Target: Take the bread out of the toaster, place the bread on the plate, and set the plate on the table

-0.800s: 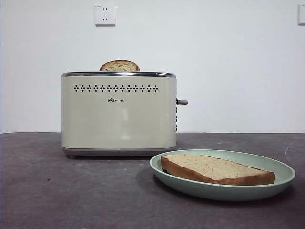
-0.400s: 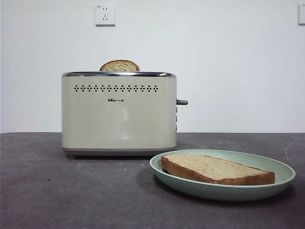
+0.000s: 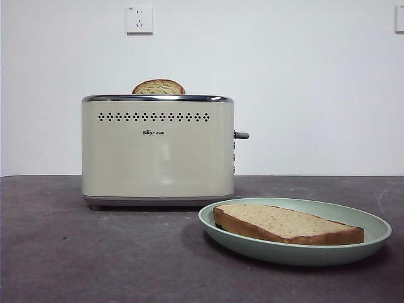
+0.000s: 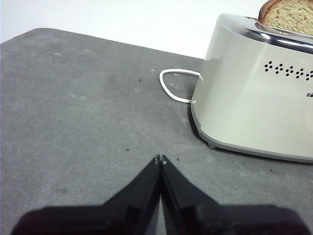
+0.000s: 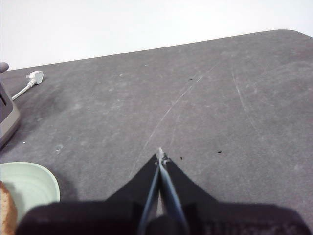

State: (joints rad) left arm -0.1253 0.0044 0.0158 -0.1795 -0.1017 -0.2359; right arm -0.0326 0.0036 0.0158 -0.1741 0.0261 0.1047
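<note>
Both claws, left [image 4: 160, 159] and right [image 5: 160, 155], hang pinched together, holding nothing; reaching back could grab the domed slice [image 3: 158, 87] in the toaster [image 3: 158, 151] needlessly.

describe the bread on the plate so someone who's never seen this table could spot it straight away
Start at the cream toaster standing on the dark table; in front of it, off toward its lever end, sits a pale green plate. The bread lies flat in it, pale speckled face up, brown crust around. The other slice stands in the toaster, only its domed top showing.
</note>
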